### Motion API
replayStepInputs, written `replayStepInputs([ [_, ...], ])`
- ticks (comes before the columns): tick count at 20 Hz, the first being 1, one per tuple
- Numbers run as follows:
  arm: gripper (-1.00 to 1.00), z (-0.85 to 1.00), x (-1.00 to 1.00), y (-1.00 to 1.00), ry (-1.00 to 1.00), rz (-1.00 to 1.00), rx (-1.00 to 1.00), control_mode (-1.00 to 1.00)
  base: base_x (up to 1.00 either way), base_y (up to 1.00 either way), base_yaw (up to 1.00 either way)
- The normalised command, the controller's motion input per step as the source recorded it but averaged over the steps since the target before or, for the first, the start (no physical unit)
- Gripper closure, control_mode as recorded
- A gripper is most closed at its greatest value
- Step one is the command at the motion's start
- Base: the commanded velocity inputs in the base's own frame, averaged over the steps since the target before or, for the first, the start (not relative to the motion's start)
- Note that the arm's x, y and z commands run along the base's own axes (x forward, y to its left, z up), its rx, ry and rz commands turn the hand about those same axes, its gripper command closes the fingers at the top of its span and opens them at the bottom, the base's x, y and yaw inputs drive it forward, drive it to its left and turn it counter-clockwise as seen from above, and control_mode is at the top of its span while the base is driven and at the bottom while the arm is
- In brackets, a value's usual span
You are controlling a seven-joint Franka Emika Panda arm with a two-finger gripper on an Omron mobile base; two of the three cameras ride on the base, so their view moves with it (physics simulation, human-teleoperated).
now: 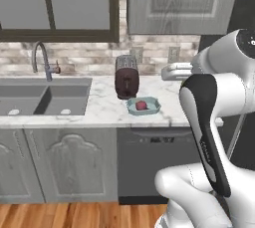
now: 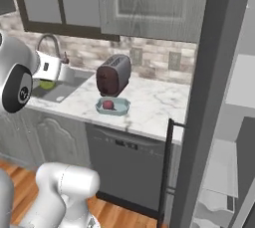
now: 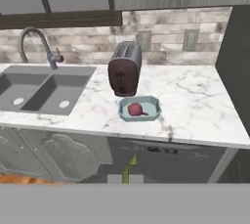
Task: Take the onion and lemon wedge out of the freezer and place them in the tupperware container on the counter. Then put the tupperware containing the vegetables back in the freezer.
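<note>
The pale teal tupperware container (image 3: 150, 113) (image 1: 152, 107) (image 2: 121, 106) sits on the white marble counter (image 3: 195, 105), just in front of the toaster. The dark red onion (image 3: 135, 109) (image 1: 141, 105) (image 2: 107, 104) lies inside it. My gripper (image 3: 126, 178) hangs in front of the counter, well back from the container, and is shut on the small yellow-green lemon wedge (image 3: 129, 166) (image 2: 47, 84). The wedge's tip sticks up between the fingertips. At the right, the dark grey freezer (image 2: 219, 92) stands open, showing its white shelves.
A dark red toaster (image 3: 124, 69) stands right behind the container. A double sink (image 3: 44, 88) with a curved faucet (image 3: 36, 42) takes the counter's left. A dishwasher front (image 1: 149, 157) is below the container. The freezer door's edge and its handle (image 2: 167, 172) bound the right side.
</note>
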Motion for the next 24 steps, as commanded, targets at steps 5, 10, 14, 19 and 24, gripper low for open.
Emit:
replayStepInputs([
  [5,1.0,0.0,0.0,0.0,0.0,0.0,0.0,1.0,0.53,0.06,-0.26],
  [10,1.0,0.0,0.0,0.0,0.0,0.0,0.0,1.0,0.36,0.01,-0.25],
  [14,1.0,0.0,0.0,0.0,0.0,0.0,0.0,1.0,0.47,0.12,-0.24],
  [19,1.0,0.0,0.0,0.0,0.0,0.0,0.0,1.0,0.3,0.21,-0.2],
  [24,1.0,0.0,0.0,0.0,0.0,0.0,0.0,1.0,0.37,0.34,-0.2],
])
